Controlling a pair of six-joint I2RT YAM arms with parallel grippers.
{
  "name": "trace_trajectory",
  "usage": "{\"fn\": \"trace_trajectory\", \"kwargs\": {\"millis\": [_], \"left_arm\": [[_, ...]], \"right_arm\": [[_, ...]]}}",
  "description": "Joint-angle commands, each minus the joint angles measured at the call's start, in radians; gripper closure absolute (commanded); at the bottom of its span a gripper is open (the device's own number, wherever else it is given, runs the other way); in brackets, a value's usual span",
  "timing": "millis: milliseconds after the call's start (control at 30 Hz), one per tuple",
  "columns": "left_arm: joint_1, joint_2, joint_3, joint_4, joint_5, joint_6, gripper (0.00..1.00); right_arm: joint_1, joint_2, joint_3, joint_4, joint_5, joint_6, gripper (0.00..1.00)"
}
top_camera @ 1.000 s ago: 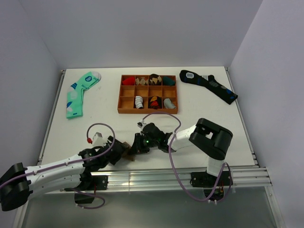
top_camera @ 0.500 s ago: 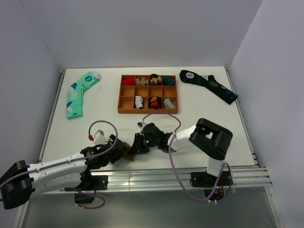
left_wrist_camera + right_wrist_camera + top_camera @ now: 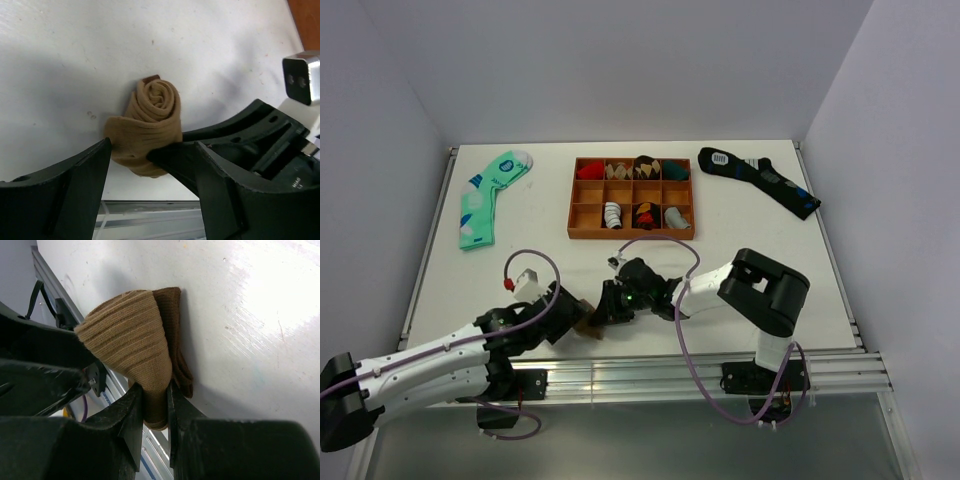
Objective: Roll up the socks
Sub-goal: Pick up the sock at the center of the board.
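Right end effector (image 3: 156, 407) — ribbed (coiled) socks (image 3: 129, 335)

On the table (image 3: 540, 260) lie a mint-green sock (image 3: 485, 198), a wooden tray (image 3: 631, 235), a navy sock (image 3: 760, 180) and rolled tan socks (image 3: 150, 125)

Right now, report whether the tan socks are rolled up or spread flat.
Rolled up: the socks form a tight bundle with a spiral end, the right gripper pinching its ribbed part.

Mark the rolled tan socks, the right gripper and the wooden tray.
socks (image 3: 150, 127): left wrist view, side of the roll.
right gripper (image 3: 156, 402): right wrist view, between the fingertips pinching the socks.
wooden tray (image 3: 630, 235): top external view, near rim.
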Motion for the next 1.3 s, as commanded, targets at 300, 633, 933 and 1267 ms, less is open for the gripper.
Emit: {"fn": "trace_trajectory", "kwargs": {"millis": [300, 633, 933, 1267], "left_arm": [[0.001, 0.083, 0.007, 0.105, 0.027, 0.011, 0.28], [0.004, 0.106, 0.004, 0.133, 0.024, 0.017, 0.27], [0.029, 0.190, -0.028, 0.210, 0.050, 0.023, 0.28], [0.037, 0.248, -0.091, 0.297, 0.071, -0.010, 0.33]], "right_arm": [[0.025, 0.115, -0.052, -0.294, 0.072, -0.078, 1.00], [0.025, 0.109, -0.058, -0.289, 0.070, -0.083, 1.00], [0.027, 0.107, -0.070, -0.266, 0.056, -0.080, 1.00], [0.024, 0.095, -0.111, -0.166, 0.001, -0.052, 1.00]]}}
